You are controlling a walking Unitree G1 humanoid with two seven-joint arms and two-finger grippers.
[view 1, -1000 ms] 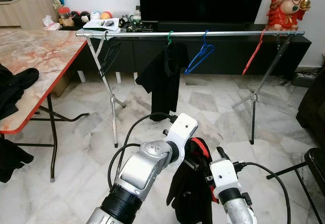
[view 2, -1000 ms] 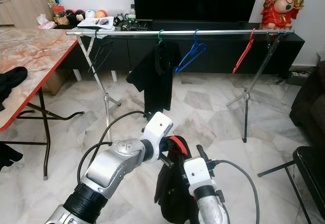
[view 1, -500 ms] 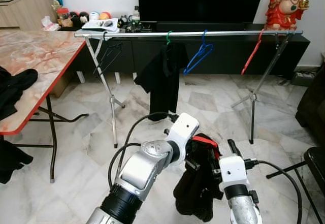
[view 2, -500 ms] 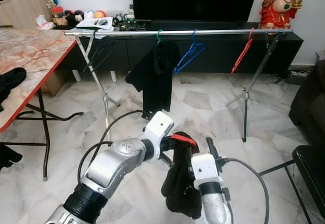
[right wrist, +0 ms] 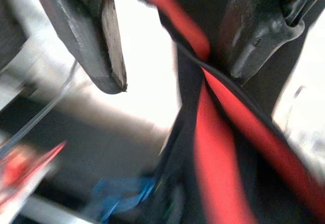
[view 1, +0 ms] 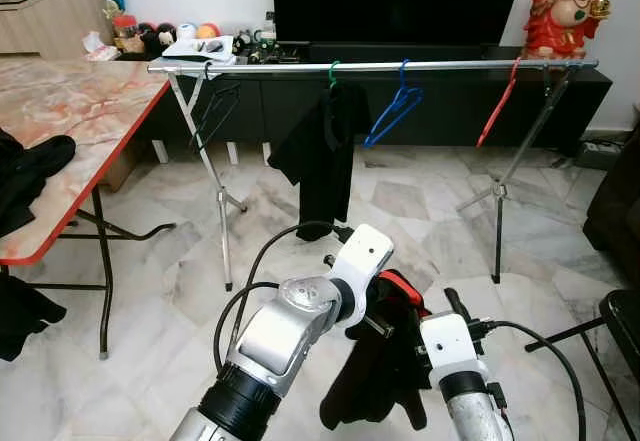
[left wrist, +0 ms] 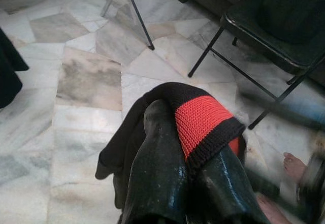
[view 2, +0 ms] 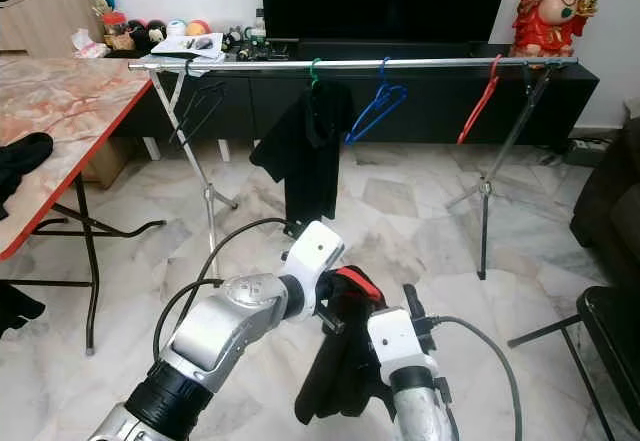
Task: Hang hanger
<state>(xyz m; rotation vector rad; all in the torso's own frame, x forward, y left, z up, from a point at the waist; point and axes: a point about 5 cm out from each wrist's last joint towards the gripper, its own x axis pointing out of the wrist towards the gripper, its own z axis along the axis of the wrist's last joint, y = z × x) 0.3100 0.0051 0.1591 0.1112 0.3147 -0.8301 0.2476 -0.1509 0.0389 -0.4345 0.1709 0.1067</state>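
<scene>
A black garment with a red-trimmed collar (view 1: pixel 372 386) hangs low in front of me over the marble floor. My left gripper (view 1: pixel 388 301) is shut on its collar (left wrist: pixel 203 120), and the cloth drapes over the fingers (left wrist: pixel 162 173). My right gripper (right wrist: pixel 177 76) is open just to the right of the garment, with the red trim (right wrist: pixel 218 148) running past one finger (right wrist: pixel 249 36). Across the room stands a metal clothes rail (view 1: pixel 450 64) carrying a black shirt on a green hanger (view 1: pixel 320 151), a blue hanger (view 1: pixel 392 111), a red hanger (view 1: pixel 497 111) and a black hanger (view 1: pixel 212 116).
A marble-topped folding table (view 1: pixel 70 111) with dark clothes on it stands at the left. A black folding chair (view 1: pixel 620 326) is at the right. A dark TV cabinet (view 1: pixel 420 91) runs behind the rail. Open marble floor (view 1: pixel 400 211) lies between me and the rail.
The garment has swung and now hangs a little higher and further left. The right gripper has dropped slightly beside it. The left gripper has kept its hold.
</scene>
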